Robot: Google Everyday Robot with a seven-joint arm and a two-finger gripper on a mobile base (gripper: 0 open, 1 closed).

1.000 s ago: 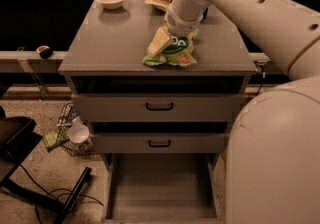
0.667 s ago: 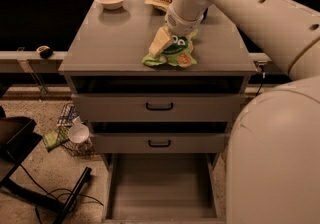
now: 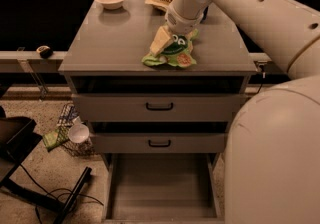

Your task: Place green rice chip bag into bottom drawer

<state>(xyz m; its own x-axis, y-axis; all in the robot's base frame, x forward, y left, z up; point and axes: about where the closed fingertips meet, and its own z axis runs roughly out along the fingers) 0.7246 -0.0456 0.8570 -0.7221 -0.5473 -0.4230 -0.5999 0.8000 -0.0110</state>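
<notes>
The green chip bag (image 3: 176, 54) lies crumpled on the cabinet top (image 3: 115, 38), near its front edge and right of centre, with its long axis running roughly left to right. The gripper (image 3: 167, 48) comes down on it from above, touching its left half; whether it is open or closed on the bag I cannot tell. The open bottom drawer (image 3: 162, 188) sits straight below, forward of the front edge, so the carry probably runs forward, then down.
</notes>
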